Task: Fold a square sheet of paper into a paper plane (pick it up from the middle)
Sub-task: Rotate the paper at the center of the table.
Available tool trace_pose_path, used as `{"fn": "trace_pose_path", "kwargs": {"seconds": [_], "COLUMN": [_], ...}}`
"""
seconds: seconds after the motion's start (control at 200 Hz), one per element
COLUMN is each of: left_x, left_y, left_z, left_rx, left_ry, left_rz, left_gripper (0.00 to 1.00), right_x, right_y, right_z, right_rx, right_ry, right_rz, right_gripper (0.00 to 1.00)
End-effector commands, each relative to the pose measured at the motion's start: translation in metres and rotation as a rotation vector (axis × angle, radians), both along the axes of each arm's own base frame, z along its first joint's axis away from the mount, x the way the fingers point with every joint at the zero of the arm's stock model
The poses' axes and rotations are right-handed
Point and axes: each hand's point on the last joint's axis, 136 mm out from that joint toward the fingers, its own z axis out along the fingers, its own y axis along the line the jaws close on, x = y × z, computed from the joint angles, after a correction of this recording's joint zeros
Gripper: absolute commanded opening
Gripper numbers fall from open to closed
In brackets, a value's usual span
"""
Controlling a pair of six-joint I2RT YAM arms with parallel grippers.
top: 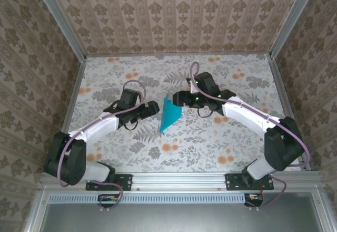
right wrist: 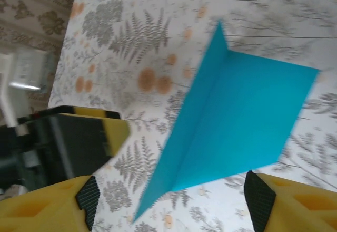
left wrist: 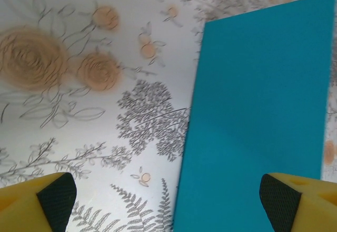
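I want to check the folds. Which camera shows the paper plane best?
The right wrist view: the paper plane lies whole and large there, sharp point and centre crease plain. Top external shows it small and partly hidden by the right gripper; left wrist shows a flat teal part, cut off by the frame edge.

We see the paper plane (top: 170, 113) in matt, smooth teal paper; the table (top: 210, 142) looks faintly glossy, and at six o'clock runs a dull metal rail (top: 179, 178).

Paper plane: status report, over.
Left gripper open. Right gripper open. Paper plane on table between them. Nothing blocking.
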Motion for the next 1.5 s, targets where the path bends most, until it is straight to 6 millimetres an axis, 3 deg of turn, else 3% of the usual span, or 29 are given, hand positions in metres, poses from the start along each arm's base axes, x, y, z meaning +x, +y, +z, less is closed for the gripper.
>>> {"fn": "trace_pose_path", "kwargs": {"seconds": [0.0,0.235,0.435,0.74,1.18,1.335,1.495], "left_x": [0.006,-0.007,-0.015,-0.017,-0.016,-0.015,-0.014], "left_y": [0.017,0.064,0.081,0.079,0.070,0.065,0.060], "left_z": [0.000,-0.021,-0.026,-0.025,-0.025,-0.024,-0.022], "left_rx": [-0.029,0.059,0.074,0.079,0.052,0.044,0.038], "left_ry": [0.015,0.104,0.124,0.120,0.121,0.118,0.110], "left_rz": [0.097,0.232,0.276,0.237,0.202,0.185,0.164], "left_gripper": [1.00,1.00,1.00,1.00,1.00,1.00,1.00], "right_x": [-0.008,-0.013,-0.019,-0.024,-0.042,-0.051,-0.065], "right_y": [0.026,0.069,0.080,0.064,0.092,0.087,0.067], "right_z": [-0.010,-0.036,-0.066,-0.115,-0.139,-0.146,-0.154], "right_rx": [-0.067,-0.270,-0.414,-0.566,-0.464,-0.460,-0.470], "right_ry": [0.045,0.083,0.137,0.221,0.270,0.269,0.270], "right_rz": [0.021,0.052,0.083,0.128,0.298,0.374,0.461], "right_gripper": [0.72,0.62,0.60,0.59,0.59,0.58,0.59]}}
